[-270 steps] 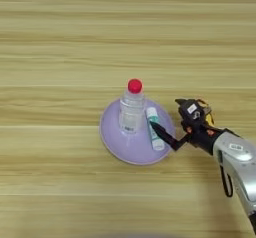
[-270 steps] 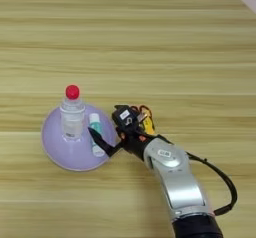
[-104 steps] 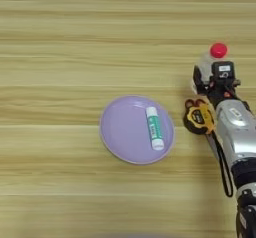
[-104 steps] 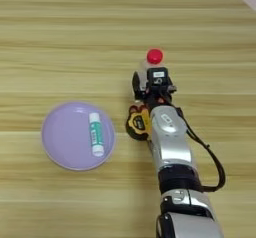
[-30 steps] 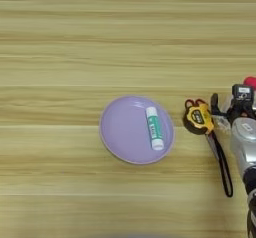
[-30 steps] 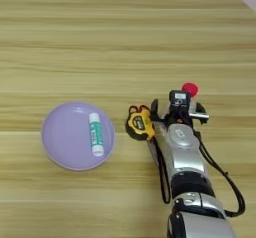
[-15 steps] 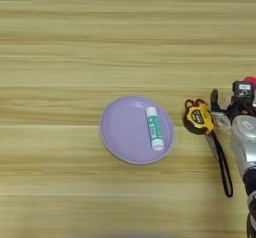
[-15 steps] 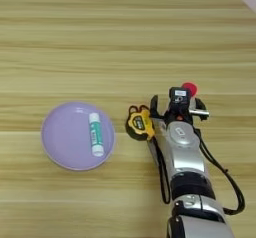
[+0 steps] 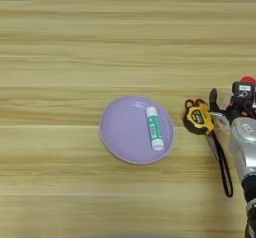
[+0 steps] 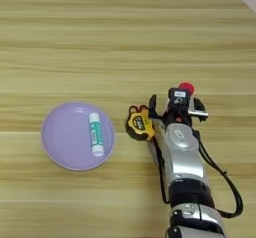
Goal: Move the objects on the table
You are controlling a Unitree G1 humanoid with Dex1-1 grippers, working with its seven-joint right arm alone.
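Observation:
A clear bottle stands right of the plate; its red cap (image 10: pixel 186 87) (image 9: pixel 247 80) shows, the body is partly hidden behind my wrist. My right gripper (image 10: pixel 176 107) sits around it, open, with one black finger (image 10: pixel 152 105) to its left and the other to its right. Just left of that finger lies the yellow-and-black tape measure (image 10: pixel 140 123) (image 9: pixel 198 119). The white-and-green tube (image 10: pixel 95 134) (image 9: pixel 154 128) lies on a lilac plate (image 10: pixel 60 137) on the wooden table (image 10: pixel 100 42).
A long black strap (image 9: pixel 220 164) trails from the tape measure towards the front edge, beside my silver forearm (image 10: pixel 182 157). Bare wood stretches across the whole back and left of the table.
The bottle stood on the plate 9 s ago; it was carried right and now stands beyond the tape measure. The fingers have spread since 3.5 s ago. Over the last second nothing moved.

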